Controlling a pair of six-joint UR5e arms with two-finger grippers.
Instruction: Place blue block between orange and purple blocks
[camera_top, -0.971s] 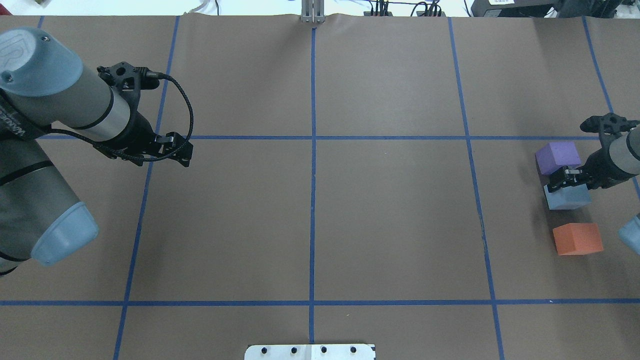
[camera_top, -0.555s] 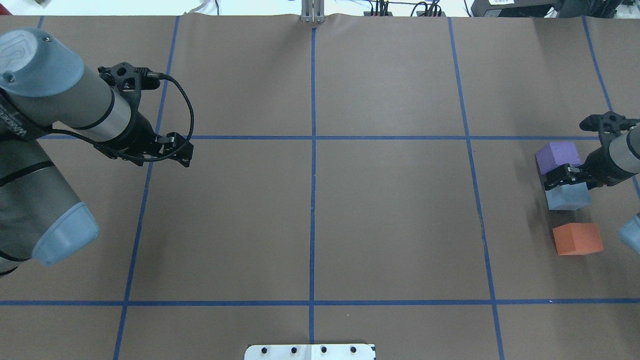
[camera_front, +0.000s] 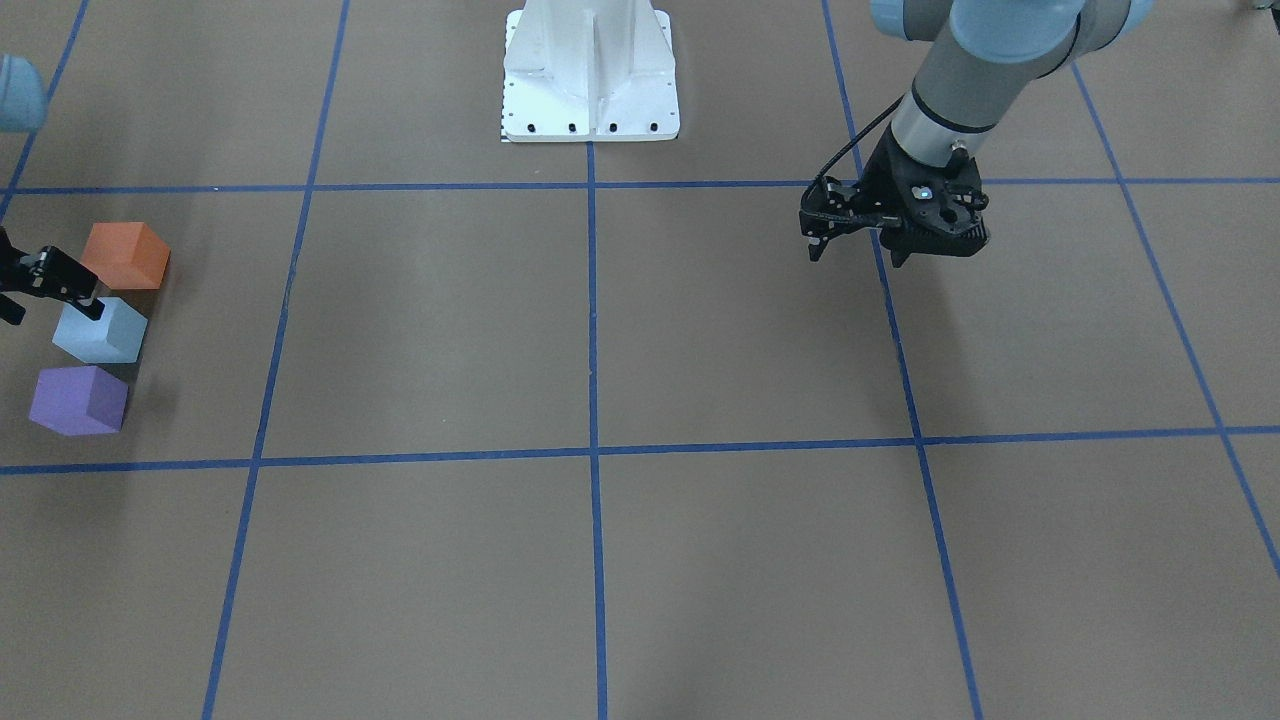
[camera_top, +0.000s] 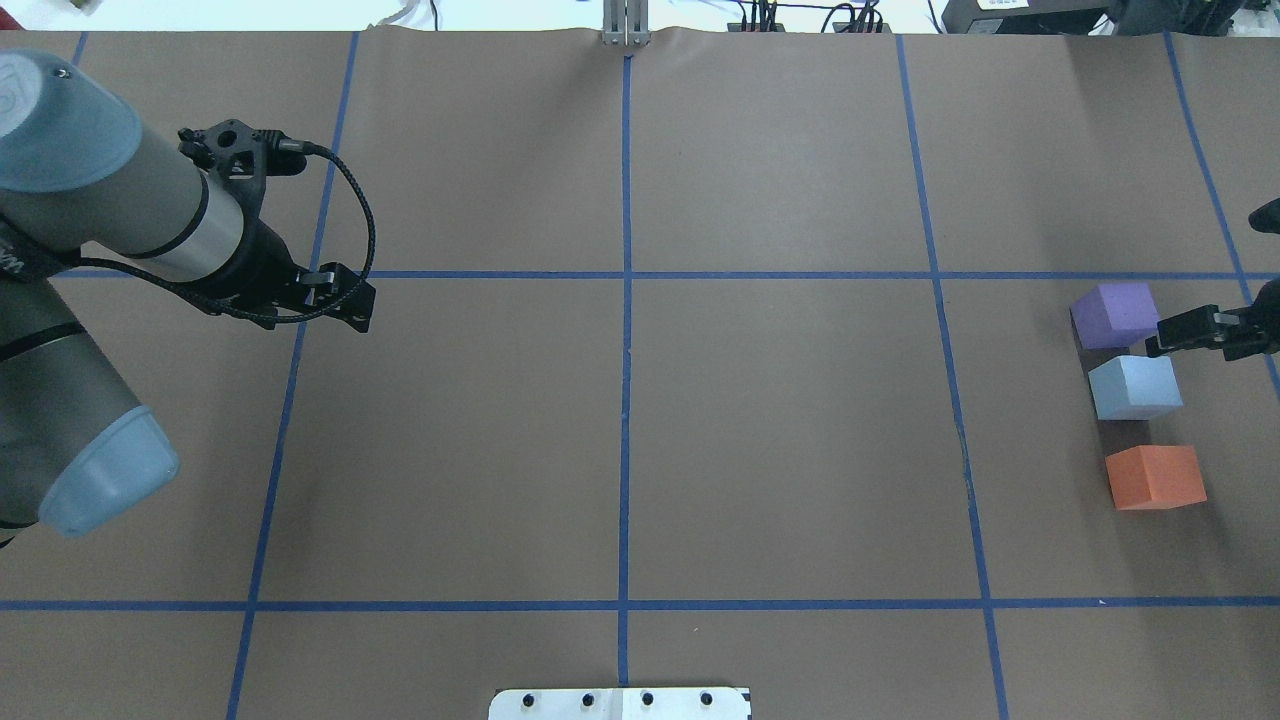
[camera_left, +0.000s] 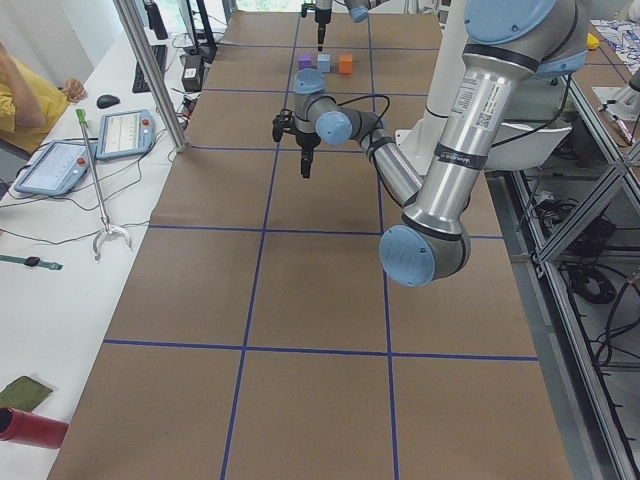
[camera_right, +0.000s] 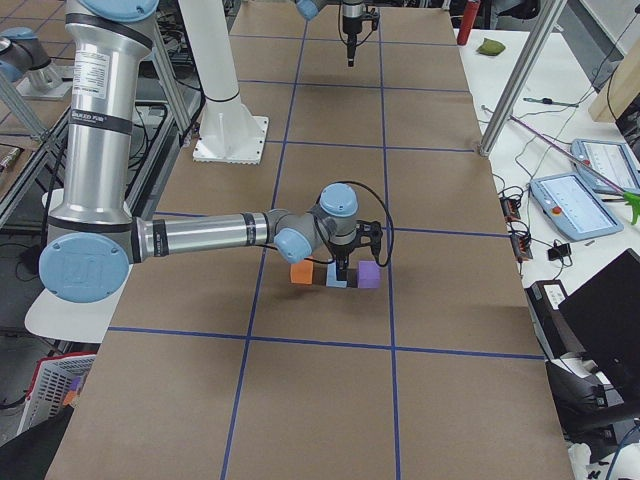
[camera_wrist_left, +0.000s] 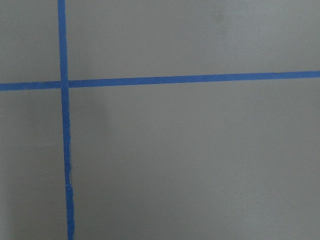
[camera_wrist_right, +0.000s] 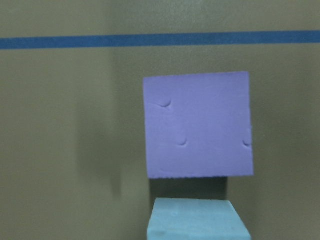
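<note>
The blue block (camera_top: 1134, 387) sits on the table in a row between the purple block (camera_top: 1113, 313) and the orange block (camera_top: 1155, 477), with small gaps on both sides. The front view shows the same row: orange (camera_front: 125, 255), blue (camera_front: 100, 330), purple (camera_front: 78, 399). My right gripper (camera_top: 1200, 335) is open and empty, raised beside the blue block; in the front view (camera_front: 50, 312) its fingers stand apart. The right wrist view shows the purple block (camera_wrist_right: 197, 125) and the blue block's top (camera_wrist_right: 199, 222). My left gripper (camera_top: 350, 305) is open and empty, far away over bare table.
Blue tape lines (camera_top: 626, 350) divide the brown table into squares. The white robot base plate (camera_front: 590, 75) stands at the middle of the robot's edge. A side bench with tablets (camera_left: 125, 130) runs along the far side from the robot.
My right gripper has let go of the blue block and drawn back to the right and up. The blue block stays between purple and orange. My left arm has shifted slightly left.
</note>
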